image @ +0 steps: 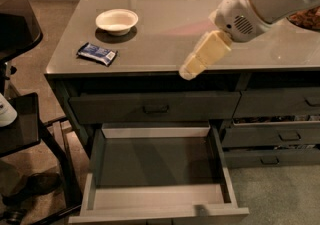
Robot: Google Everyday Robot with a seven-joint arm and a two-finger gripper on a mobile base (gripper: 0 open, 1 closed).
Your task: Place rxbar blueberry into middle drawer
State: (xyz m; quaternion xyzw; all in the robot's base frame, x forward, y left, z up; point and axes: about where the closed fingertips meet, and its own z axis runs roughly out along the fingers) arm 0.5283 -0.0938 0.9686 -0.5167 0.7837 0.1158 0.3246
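The rxbar blueberry (97, 53), a flat dark-blue wrapper with white print, lies on the grey countertop near its left front edge, just in front of a white bowl (116, 21). The middle drawer (157, 204) stands pulled out below the counter, and I see nothing on its grey floor. My gripper (189, 71) hangs over the counter's front edge, right of centre, well to the right of the bar and holding nothing.
The top drawer (155, 108) with a recessed handle is shut above the open one. Narrower drawers (280, 136) stand at the right, some ajar with clutter. A black chair and stand (20, 119) are at the left. Something brown (306, 18) lies at the counter's right edge.
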